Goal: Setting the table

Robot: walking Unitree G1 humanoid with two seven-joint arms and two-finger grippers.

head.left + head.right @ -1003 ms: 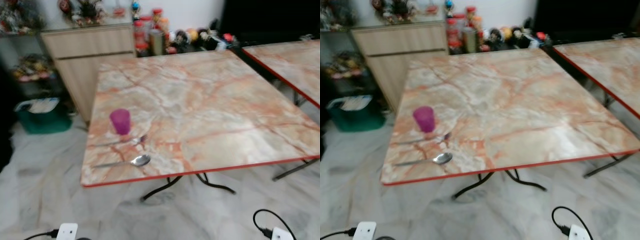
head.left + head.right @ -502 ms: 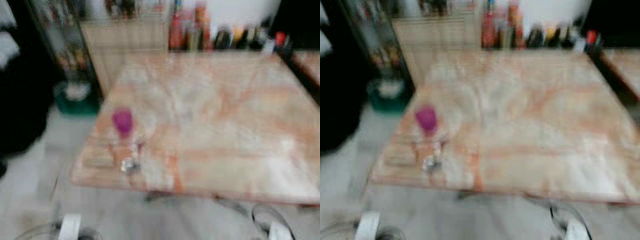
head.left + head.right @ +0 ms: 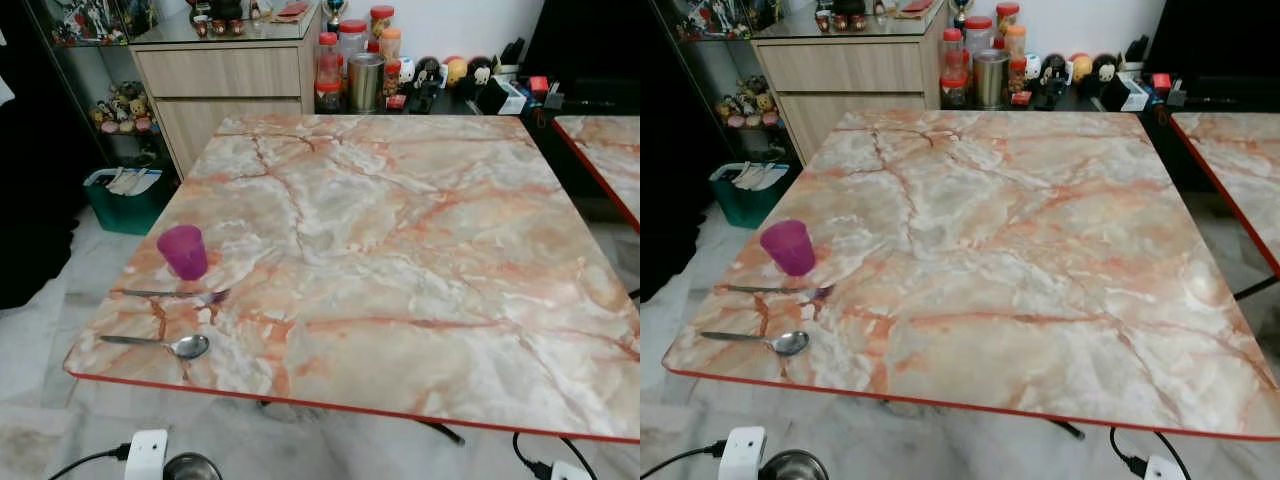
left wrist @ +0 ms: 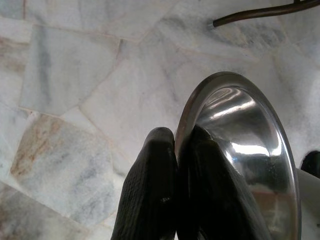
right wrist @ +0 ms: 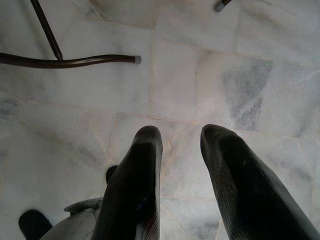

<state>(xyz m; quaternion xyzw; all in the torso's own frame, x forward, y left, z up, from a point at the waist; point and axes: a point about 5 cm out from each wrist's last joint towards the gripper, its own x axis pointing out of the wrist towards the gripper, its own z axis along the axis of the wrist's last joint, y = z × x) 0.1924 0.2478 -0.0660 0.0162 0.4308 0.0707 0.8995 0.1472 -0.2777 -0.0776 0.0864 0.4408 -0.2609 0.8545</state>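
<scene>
Left eye view: one cup (image 3: 183, 251), one fork (image 3: 172, 294), one spoon (image 3: 160, 344).

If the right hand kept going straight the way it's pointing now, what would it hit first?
Most likely the marble floor. The right hand hangs open, empty and pointing down at bare tiles; a table leg lies off to one side, out of its line.

Lit evenly and brightly from overhead; head views sharp, without motion blur. Showed soft sheen on the glossy orange-veined marble table top (image 3: 400, 230) and only faint shadows beneath it. Caught bright glare streaks on the round polished steel bowl (image 4: 240, 145), with close black fingers (image 5: 132, 185) slightly soft.
</scene>
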